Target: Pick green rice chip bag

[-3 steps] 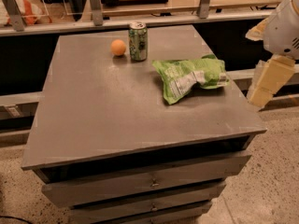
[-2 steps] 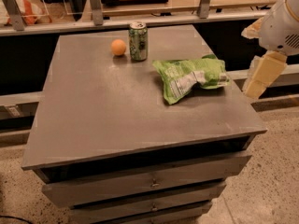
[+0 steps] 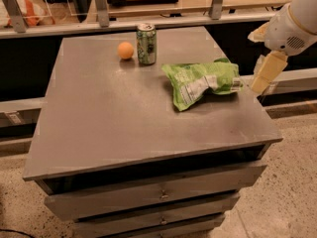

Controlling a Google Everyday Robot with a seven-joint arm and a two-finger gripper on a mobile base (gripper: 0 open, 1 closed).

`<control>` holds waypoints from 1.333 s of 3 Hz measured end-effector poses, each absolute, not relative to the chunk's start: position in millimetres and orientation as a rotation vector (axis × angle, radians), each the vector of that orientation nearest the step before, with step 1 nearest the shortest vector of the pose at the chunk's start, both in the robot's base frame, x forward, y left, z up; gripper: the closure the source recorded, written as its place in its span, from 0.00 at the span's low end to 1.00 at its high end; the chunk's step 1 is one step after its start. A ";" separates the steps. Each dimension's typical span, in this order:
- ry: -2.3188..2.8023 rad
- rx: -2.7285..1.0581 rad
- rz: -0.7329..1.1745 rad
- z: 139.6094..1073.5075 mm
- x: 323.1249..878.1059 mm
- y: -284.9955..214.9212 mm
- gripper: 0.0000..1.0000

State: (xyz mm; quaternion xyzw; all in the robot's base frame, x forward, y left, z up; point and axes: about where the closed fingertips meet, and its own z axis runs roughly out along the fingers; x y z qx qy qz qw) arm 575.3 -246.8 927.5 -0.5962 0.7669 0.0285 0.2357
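Note:
The green rice chip bag (image 3: 200, 82) lies crumpled on the right half of the grey cabinet top (image 3: 114, 118), its white label panel facing up. My gripper (image 3: 256, 63) hangs just past the cabinet's right edge, close to the bag's right end and not touching it. Its cream fingers (image 3: 267, 72) stand apart, open and empty. The white arm reaches in from the upper right corner.
An upright green-and-white drink can (image 3: 146, 44) and a small orange ball (image 3: 125, 50) stand at the back of the cabinet top, left of the bag. Drawers (image 3: 158, 192) run below the top. A rail with metal posts (image 3: 100, 4) runs behind the cabinet.
My gripper has moved left and slightly down, closer to the right end of the bag. The bag, can and ball have not moved.

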 end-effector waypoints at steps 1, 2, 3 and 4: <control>2.100 -1.651 0.135 907.2 599.7 -247.4 0.00; 2.104 -1.665 0.192 884.3 614.5 -239.8 0.00; 2.102 -1.690 0.231 863.9 624.6 -231.2 0.00; 2.089 -1.715 0.256 851.3 631.8 -219.0 0.00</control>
